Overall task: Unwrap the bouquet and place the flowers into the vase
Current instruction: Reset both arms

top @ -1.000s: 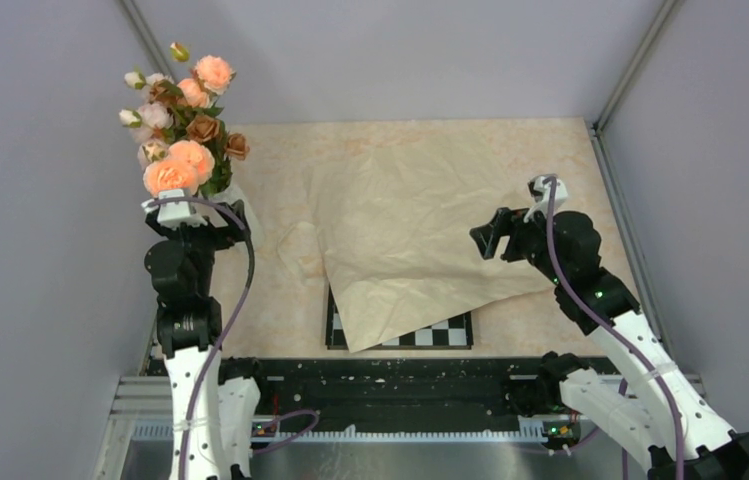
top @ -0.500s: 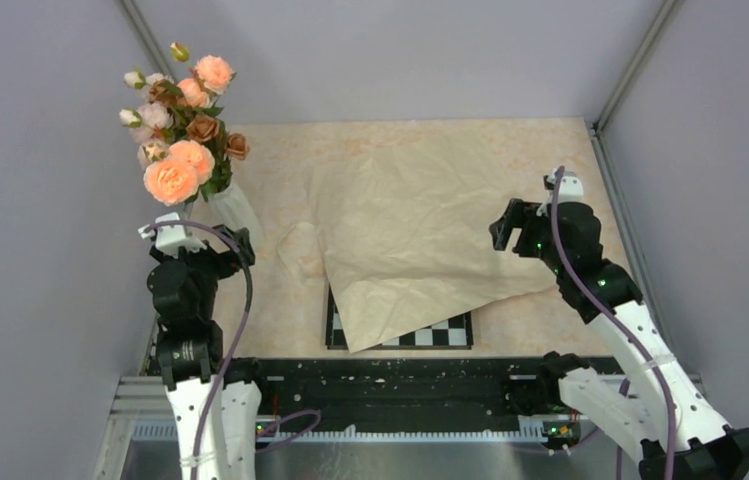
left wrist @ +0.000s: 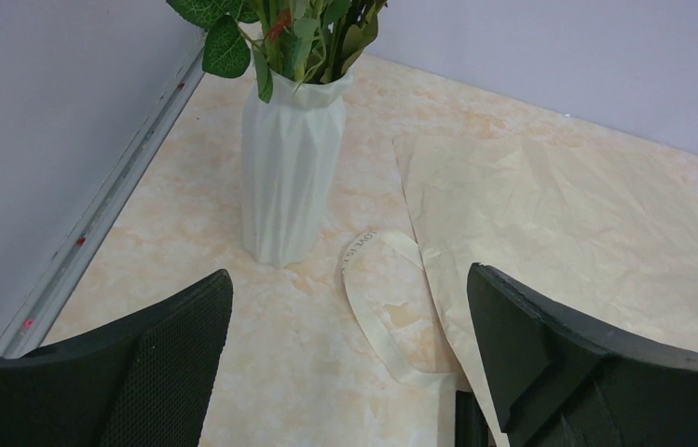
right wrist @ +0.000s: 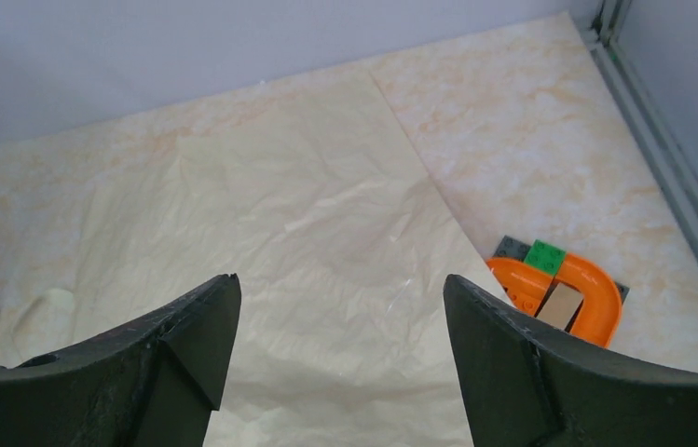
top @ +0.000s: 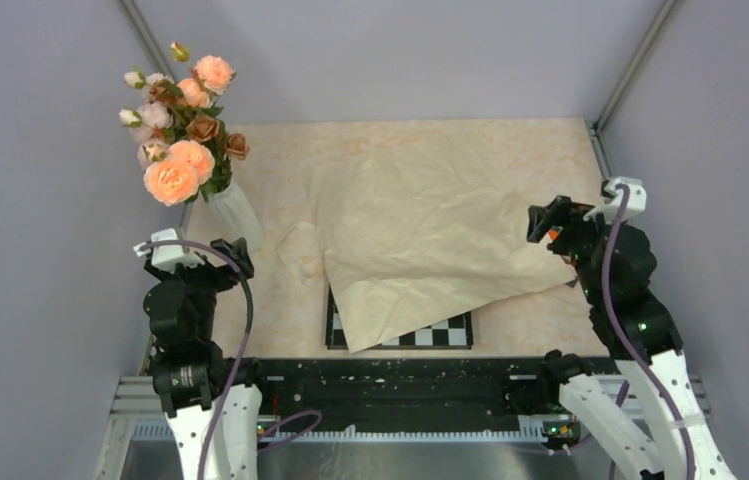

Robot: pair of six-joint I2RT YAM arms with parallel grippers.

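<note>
Flowers (top: 182, 118) stand upright in the vase (top: 235, 212) at the far left corner of the table (top: 550, 150), stems down inside the ribbed white neck and peach, pink and cream blooms fanned out above it. From where I stand the job looks as good as done. The wrapping paper (top: 430, 230) lies opened out flat across the middle of the table, its near edge covering part of a checkerboard card (top: 440, 335), and the cream ribbon (left wrist: 373, 307) lies in a loose loop on the table between the vase and the paper's edge. The left gripper (left wrist: 347, 279) hangs just short of the vase, fingers spread wide with nothing between them. The right gripper (right wrist: 340, 279) sits over the paper's right side, fingers also apart and empty, with a small orange toy piece (right wrist: 559, 289) near it. I see no stem left lying anywhere, so I'd judge that only parking the arms remains.
</note>
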